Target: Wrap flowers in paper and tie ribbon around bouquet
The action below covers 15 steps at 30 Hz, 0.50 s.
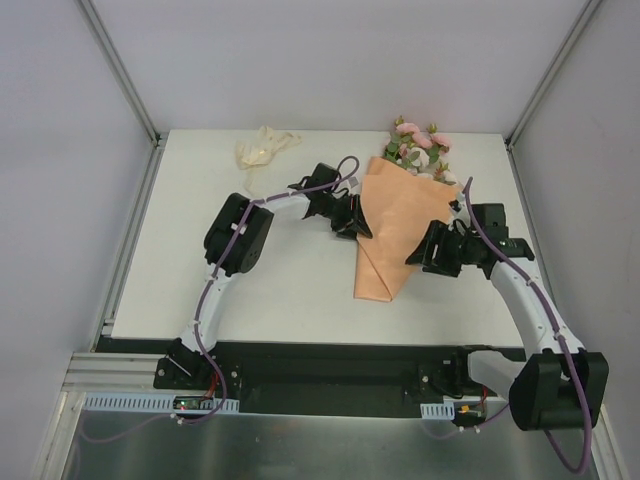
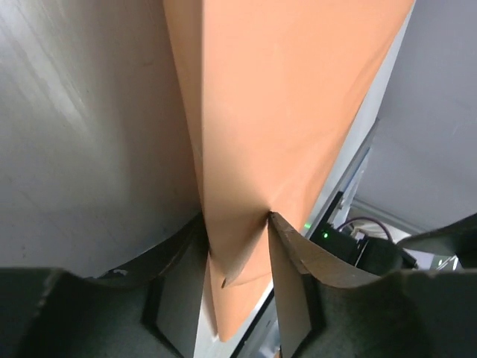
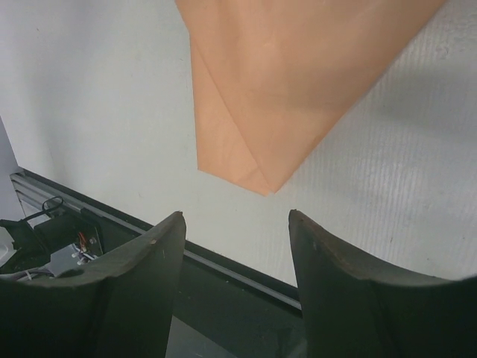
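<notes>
**A:** Top view, first item?
**B:** Paper (image 1: 390, 230), peach-orange, folded into a cone. It lies on the table (image 1: 270, 290) right of centre, with its point at 6 o'clock and its mouth at 12. Flowers (image 1: 420, 142), pink with green leaves, stick out of the mouth toward 1 o'clock.
**A:** Ribbon?
**B:** Ribbon (image 1: 264, 148), cream, bunched near the table's 11 o'clock corner, well apart from the paper.
**A:** Arms?
**B:** Left gripper (image 1: 356, 222) at the cone's 9 o'clock edge. Right gripper (image 1: 428, 250) just beside its 3 o'clock edge.
**A:** Left wrist view?
**B:** A raised fold of paper (image 2: 283, 112) stands between the fingers (image 2: 287, 253). Both tips are closing on it, but they are not yet clamped on the paper.
**A:** Right wrist view?
**B:** Fingers (image 3: 328, 253) apart, nothing between them. The paper's point (image 3: 253, 160) lies on the table (image 3: 112, 89) at 12 o'clock ahead of them, not touching.
</notes>
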### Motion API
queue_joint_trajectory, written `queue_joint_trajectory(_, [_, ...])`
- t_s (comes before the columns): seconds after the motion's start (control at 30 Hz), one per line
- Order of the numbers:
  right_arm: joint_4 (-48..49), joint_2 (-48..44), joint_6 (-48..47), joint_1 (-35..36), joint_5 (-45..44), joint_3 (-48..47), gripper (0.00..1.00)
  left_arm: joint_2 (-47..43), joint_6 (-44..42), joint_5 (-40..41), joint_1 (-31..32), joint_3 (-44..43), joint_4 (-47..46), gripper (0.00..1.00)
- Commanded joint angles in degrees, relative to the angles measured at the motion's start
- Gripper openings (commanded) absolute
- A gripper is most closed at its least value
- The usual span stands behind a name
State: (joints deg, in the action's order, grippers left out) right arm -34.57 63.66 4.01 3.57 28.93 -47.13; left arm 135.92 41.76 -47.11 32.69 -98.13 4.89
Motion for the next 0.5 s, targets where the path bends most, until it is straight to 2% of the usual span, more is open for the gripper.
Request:
queue_joint_trajectory(0.0, [-2.3,-3.4,-0.9,-0.1,-1.2,-1.9,0.61,1.7,8.4,2.0,1.8,-0.5,-11.6,0.35])
queue_joint_trajectory(0.07, [-2.3,-4.7,-0.6,-0.1,-1.5,-1.4,0.61,2.2,13.2,2.8,2.7,0.2,-15.2,0.30])
queue_joint_trajectory(0.27, [-4.6,-8.5,2.7,-0.2,-6.7,-0.6,0.61,4.5,25.9,9.0,8.1,2.7,-31.9,0.25])
queue_joint_trajectory(0.4, [-5.9,-15.3,4.8,-0.3,-10.0,-0.2,0.62,10.5,32.5,11.4,11.9,-3.6,-35.7,0.24])
queue_joint_trajectory(0.47, [-7.0,-17.2,5.2,-0.3,-11.0,-0.3,0.64,14.3,34.6,12.1,14.2,-10.2,-35.0,0.25])
